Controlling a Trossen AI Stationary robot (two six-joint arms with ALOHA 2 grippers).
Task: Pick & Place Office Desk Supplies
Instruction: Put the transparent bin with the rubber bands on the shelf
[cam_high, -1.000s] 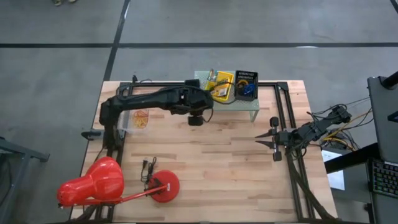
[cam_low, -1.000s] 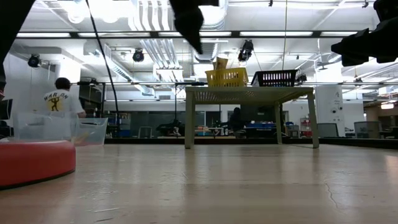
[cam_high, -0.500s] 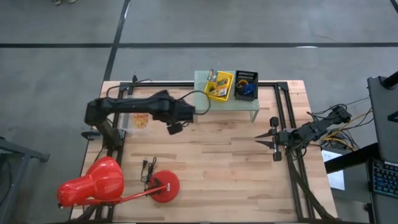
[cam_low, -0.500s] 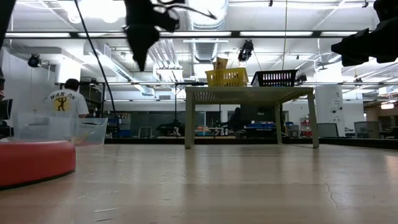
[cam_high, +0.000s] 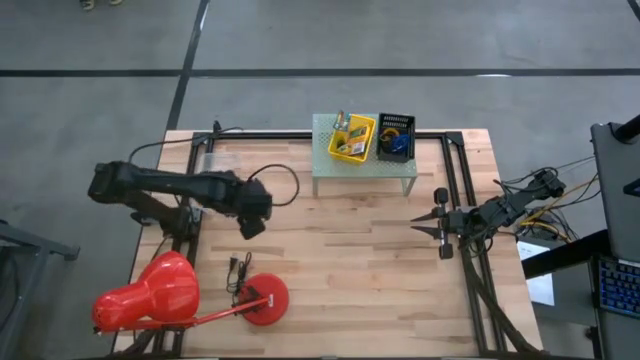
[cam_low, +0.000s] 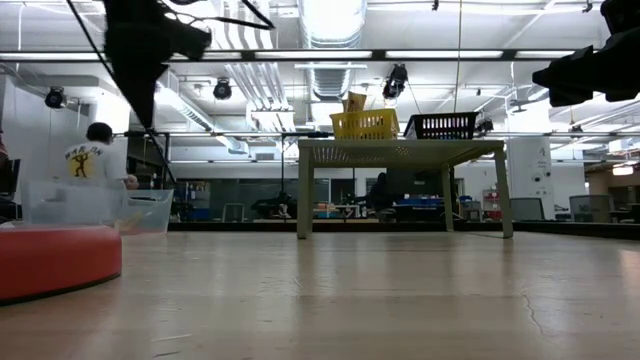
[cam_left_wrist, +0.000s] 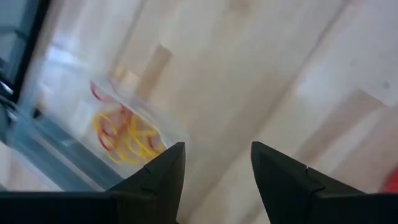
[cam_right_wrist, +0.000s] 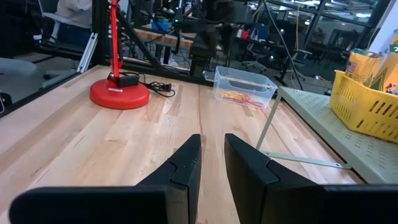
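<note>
At the table's left edge, the red desk lamp (cam_high: 150, 298) lies with its round base (cam_high: 265, 300) on the wood and a black cord (cam_high: 238, 270) coiled just beside it. Behind it, the left gripper (cam_high: 251, 222) hangs above bare wood, its 2 fingers (cam_left_wrist: 158, 174) spread apart with nothing between them. Just beside it sits a clear plastic bin (cam_left_wrist: 81, 134) holding a tangle of yellow and red rubber bands (cam_left_wrist: 127, 134) — the left arm covers most of that bin from above.

At the back middle stands the mint-green perforated shelf (cam_high: 335, 165). On top of it are 2 baskets side by side: a yellow basket (cam_high: 353, 140) with crayon boxes (cam_high: 352, 148) in it, and a black basket (cam_high: 395, 136) with blue and orange ring loops (cam_high: 398, 140).

The right gripper (cam_high: 424, 226) waits at the table's right edge, well apart from the shelf — its fingers (cam_right_wrist: 183, 165) stand close together, a narrow gap between them, holding nothing.
</note>
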